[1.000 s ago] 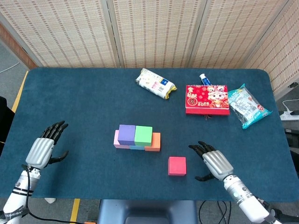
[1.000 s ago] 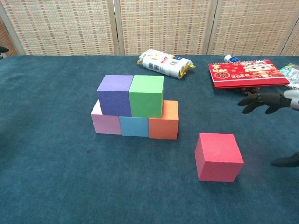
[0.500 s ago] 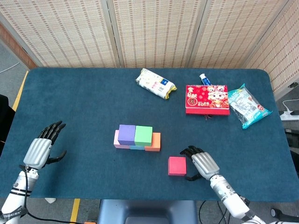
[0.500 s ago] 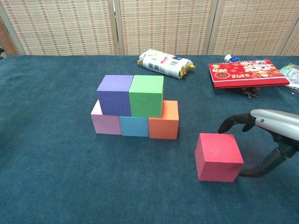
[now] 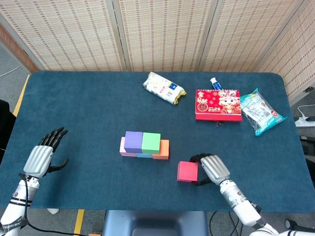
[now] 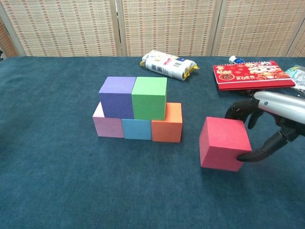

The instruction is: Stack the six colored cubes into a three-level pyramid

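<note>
My right hand (image 6: 267,121) clamps the red cube (image 6: 224,143), tilted just right of the orange cube (image 6: 167,122), so it can top the purple cube (image 6: 116,97) and green cube (image 6: 149,97), while my left hand (image 5: 43,155) idles, fingers apart.

So the red cube (image 6: 224,143) sits tilted, right of the stack, apart from it. Bottom row, touching side by side: pink cube (image 6: 107,125), blue cube (image 6: 137,129), orange cube (image 6: 167,123). On top, purple cube (image 6: 116,97) and green cube (image 6: 149,98) sit flush together.
</note>
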`<action>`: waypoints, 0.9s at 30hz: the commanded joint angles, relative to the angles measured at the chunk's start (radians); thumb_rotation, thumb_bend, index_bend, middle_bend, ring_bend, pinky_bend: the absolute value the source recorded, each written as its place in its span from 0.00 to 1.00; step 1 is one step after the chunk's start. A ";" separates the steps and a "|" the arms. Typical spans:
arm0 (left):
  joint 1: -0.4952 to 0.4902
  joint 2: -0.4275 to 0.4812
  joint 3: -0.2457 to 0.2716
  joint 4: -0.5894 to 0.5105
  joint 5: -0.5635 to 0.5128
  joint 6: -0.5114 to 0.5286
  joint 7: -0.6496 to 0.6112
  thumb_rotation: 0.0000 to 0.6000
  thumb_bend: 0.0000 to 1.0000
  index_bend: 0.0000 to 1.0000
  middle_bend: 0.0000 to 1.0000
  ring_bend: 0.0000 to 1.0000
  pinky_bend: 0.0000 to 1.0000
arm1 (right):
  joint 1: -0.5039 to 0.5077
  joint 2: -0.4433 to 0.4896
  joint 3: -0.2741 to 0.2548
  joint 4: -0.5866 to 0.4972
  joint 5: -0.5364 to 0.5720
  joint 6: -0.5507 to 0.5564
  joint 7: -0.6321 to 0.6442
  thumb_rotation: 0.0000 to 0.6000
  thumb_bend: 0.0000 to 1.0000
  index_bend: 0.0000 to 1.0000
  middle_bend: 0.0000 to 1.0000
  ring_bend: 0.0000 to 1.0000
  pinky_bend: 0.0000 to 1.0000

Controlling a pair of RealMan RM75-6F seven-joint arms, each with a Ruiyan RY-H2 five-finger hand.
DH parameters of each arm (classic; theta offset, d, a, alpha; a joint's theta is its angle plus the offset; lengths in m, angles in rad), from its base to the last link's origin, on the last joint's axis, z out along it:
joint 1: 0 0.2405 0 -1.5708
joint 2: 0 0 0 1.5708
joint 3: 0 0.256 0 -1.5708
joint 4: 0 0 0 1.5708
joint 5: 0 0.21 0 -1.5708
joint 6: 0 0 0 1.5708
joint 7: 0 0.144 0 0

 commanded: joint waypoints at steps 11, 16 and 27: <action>0.006 0.005 0.006 -0.024 0.009 0.010 0.034 1.00 0.32 0.00 0.00 0.00 0.11 | 0.293 0.260 0.310 -0.324 0.352 -0.182 -0.023 1.00 0.28 0.62 0.48 0.42 0.45; 0.006 0.007 0.010 -0.031 0.010 0.005 0.037 1.00 0.32 0.00 0.00 0.00 0.11 | 0.450 0.235 0.343 -0.287 0.605 -0.189 -0.133 1.00 0.28 0.61 0.48 0.42 0.45; 0.010 0.000 0.013 -0.018 0.012 0.007 0.025 1.00 0.32 0.00 0.00 0.00 0.11 | 0.738 0.125 0.336 -0.149 1.001 -0.144 -0.325 1.00 0.28 0.60 0.48 0.42 0.40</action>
